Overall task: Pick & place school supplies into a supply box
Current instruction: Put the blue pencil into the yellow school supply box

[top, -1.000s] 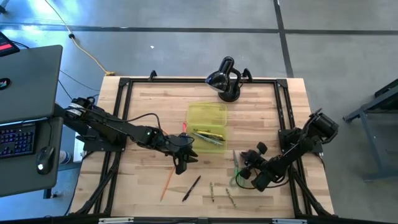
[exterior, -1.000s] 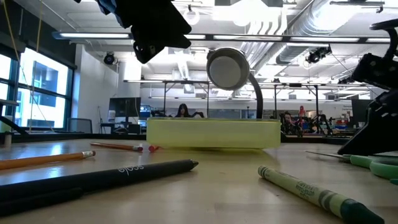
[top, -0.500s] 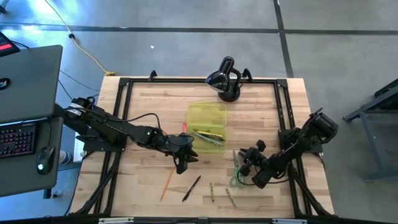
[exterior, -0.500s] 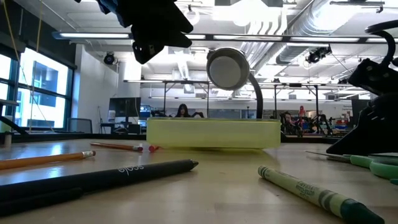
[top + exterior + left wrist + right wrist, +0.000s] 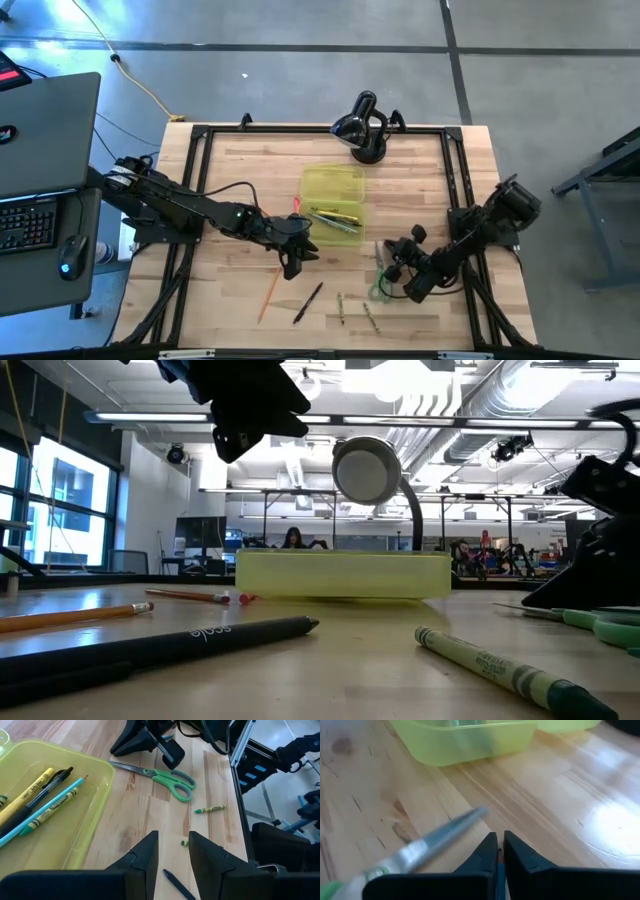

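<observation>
The yellow-green supply box [image 5: 333,185] stands mid-table with several pens and crayons in it [image 5: 40,800]. The green-handled scissors [image 5: 172,778] lie flat to its right. My right gripper [image 5: 498,845] is low beside the scissors' blades [image 5: 445,837], shut, with a thin blue pen or pencil between its fingers. My left gripper [image 5: 173,850] hangs open above the table, left of the box, holding nothing. An orange pencil [image 5: 268,290], a black pen [image 5: 308,302] and two green crayons [image 5: 342,308] lie near the front edge. My right gripper has its shut fingers [image 5: 487,851] slanting down right beside the scissors' blades, which lie along their outer side. I cannot tell whether a finger touches the blades. The scissors rest on the table.
A black domed device [image 5: 362,125] stands at the far edge behind the box. A small red piece [image 5: 297,204] lies left of the box. A laptop and a mouse [image 5: 70,255] sit on a stand beyond the table's left edge. Black frame rails run along the table's sides.
My right gripper has tipped a little at the wrist while staying by the scissors. The scissors lie where they were.
</observation>
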{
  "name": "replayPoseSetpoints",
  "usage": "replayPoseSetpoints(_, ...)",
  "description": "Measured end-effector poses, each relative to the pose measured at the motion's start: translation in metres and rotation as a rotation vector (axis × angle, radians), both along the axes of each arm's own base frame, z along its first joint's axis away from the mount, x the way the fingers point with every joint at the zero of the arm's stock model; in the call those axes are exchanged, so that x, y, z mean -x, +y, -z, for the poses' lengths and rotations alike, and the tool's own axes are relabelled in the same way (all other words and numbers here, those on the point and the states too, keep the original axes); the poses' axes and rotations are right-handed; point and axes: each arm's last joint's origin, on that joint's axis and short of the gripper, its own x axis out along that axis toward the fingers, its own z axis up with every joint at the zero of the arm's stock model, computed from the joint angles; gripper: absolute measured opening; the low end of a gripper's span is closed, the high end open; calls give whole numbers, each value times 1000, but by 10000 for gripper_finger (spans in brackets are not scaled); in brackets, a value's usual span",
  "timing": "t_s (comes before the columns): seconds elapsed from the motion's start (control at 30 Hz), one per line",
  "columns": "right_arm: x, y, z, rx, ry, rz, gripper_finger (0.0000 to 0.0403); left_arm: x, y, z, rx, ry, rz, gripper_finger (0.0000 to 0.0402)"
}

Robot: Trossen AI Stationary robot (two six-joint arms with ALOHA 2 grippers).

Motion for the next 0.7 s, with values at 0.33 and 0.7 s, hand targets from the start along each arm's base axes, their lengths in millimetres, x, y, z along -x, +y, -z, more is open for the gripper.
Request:
replayPoseSetpoints(0.33, -23, -25, -67, 89, -90, -29, 0, 0, 0, 0, 0, 1, 0, 140)
replayPoseSetpoints(0.7, -65, -67, -130, 142, -313, -260, 0, 0, 0, 0, -7, 2, 5, 140)
